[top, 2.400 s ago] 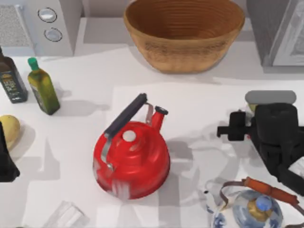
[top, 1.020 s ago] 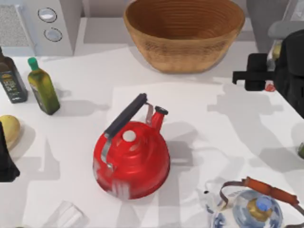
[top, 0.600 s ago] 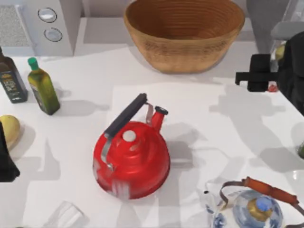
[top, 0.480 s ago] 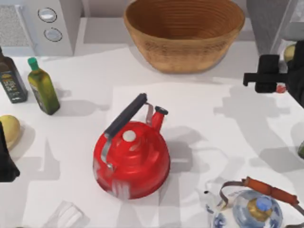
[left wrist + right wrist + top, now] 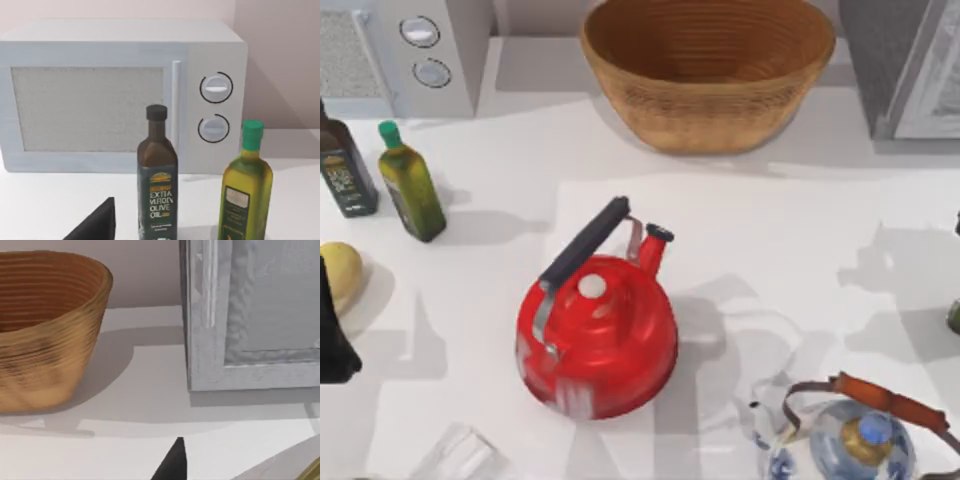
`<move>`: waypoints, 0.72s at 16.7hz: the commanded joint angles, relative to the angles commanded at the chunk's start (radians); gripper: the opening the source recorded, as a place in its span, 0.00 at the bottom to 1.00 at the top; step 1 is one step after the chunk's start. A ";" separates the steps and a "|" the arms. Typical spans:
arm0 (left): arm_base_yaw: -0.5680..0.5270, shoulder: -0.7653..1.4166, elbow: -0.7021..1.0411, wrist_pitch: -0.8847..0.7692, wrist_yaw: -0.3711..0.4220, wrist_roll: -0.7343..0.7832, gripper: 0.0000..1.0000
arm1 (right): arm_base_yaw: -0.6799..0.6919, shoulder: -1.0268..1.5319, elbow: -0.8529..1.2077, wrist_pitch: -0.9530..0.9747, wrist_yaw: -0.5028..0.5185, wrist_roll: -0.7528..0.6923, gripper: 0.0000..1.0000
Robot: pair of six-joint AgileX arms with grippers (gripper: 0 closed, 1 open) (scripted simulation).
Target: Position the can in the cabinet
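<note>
Though I cannot tell how the jaws stand, the right gripper's fingertip [image 5: 172,462] faces the cabinet [image 5: 250,315]. A pale gold-edged sliver [image 5: 295,464] beside it, short of the cabinet, may be the can. The left arm [image 5: 330,340] is parked far from the cabinet.

Cabinet [image 5: 910,60] far right, cut by top view's top and right edges; interior unseen. White appliance [image 5: 410,50] far left, cropped at top. Patterned teapot [image 5: 850,440] near right, cut by bottom edge. Left arm [image 5: 332,330] a dark sliver at left edge. Clear object [image 5: 455,455] near left, cut off, unidentifiable.
</note>
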 joint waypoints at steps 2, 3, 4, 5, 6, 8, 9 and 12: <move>0.000 0.000 0.000 0.000 0.000 0.000 1.00 | -0.052 -0.155 -0.088 -0.007 -0.047 -0.029 0.00; 0.000 0.000 0.000 0.000 0.000 0.000 1.00 | -0.078 -0.232 -0.132 -0.010 -0.071 -0.043 0.00; 0.000 0.000 0.000 0.000 0.000 0.000 1.00 | -0.104 -0.312 -0.176 -0.014 -0.094 -0.058 0.00; 0.000 0.000 0.000 0.000 0.000 0.000 1.00 | -0.129 -0.397 -0.220 -0.017 -0.117 -0.072 0.00; 0.000 0.000 0.000 0.000 0.000 0.000 1.00 | -0.154 -0.481 -0.262 -0.020 -0.140 -0.086 0.00; 0.000 0.000 0.000 0.000 0.000 0.000 1.00 | -0.199 -0.628 -0.339 -0.026 -0.181 -0.111 0.00; 0.000 0.000 0.000 0.000 0.000 0.000 1.00 | -0.220 -0.687 -0.373 -0.029 -0.199 -0.122 0.00; 0.000 0.000 0.000 0.000 0.000 0.000 1.00 | -0.265 -0.808 -0.450 -0.035 -0.241 -0.147 0.00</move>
